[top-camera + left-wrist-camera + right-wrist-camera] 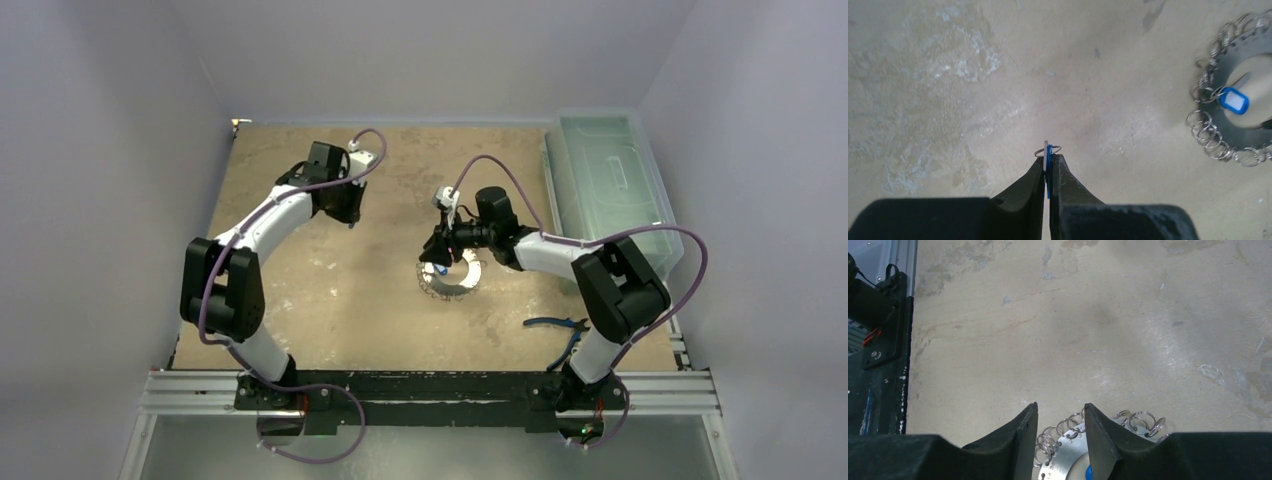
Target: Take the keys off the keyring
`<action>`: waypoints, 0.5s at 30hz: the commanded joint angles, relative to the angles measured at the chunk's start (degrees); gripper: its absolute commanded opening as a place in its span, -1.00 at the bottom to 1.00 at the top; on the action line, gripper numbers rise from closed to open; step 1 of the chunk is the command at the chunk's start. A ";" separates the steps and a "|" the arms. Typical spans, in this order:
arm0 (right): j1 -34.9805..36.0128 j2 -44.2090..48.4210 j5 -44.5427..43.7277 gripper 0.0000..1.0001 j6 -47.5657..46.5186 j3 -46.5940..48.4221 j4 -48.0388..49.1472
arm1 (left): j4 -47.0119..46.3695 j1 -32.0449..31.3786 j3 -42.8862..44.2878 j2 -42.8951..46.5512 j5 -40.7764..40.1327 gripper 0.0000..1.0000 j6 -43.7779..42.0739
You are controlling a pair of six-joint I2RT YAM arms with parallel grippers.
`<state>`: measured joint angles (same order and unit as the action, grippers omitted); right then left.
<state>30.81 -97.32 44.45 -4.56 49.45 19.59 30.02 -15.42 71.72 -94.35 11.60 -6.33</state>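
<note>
The keyring [455,280] is a flat grey metal ring fringed with small split rings and lies mid-table. In the left wrist view it [1245,42] sits at the right edge, with a blue-headed key [1234,100] in its middle. My left gripper [1049,156] is shut on a thin blue-headed key [1048,150] with a small split ring, held above bare table, far left of the keyring [348,212]. My right gripper [1060,412] is open, its fingers above the keyring's rim [1068,452]; it hovers over the ring [438,255].
Blue-handled pliers [560,325] lie near the right arm's base. A clear plastic box [610,185] stands along the right edge of the table. The black rail and arm mount [878,340] show at the left of the right wrist view.
</note>
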 commanded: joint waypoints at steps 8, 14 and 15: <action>-0.62 8.47 -3.85 -0.14 -9.14 2.79 -13.97 | 4.61 4.60 -0.62 -3.42 -3.69 -1.00 -5.48; -3.36 12.04 -5.51 -0.13 -10.06 2.03 -18.06 | 4.08 6.04 -1.16 -5.48 -4.66 -1.00 -5.36; -3.89 12.52 -5.77 -0.13 -10.11 2.16 -18.36 | 4.12 6.15 -1.15 -6.02 -4.89 -1.00 -5.37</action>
<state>28.88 -87.90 40.99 -12.51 51.13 5.30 34.79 -10.09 71.13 -98.61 7.94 -10.72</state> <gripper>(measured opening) 0.431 0.028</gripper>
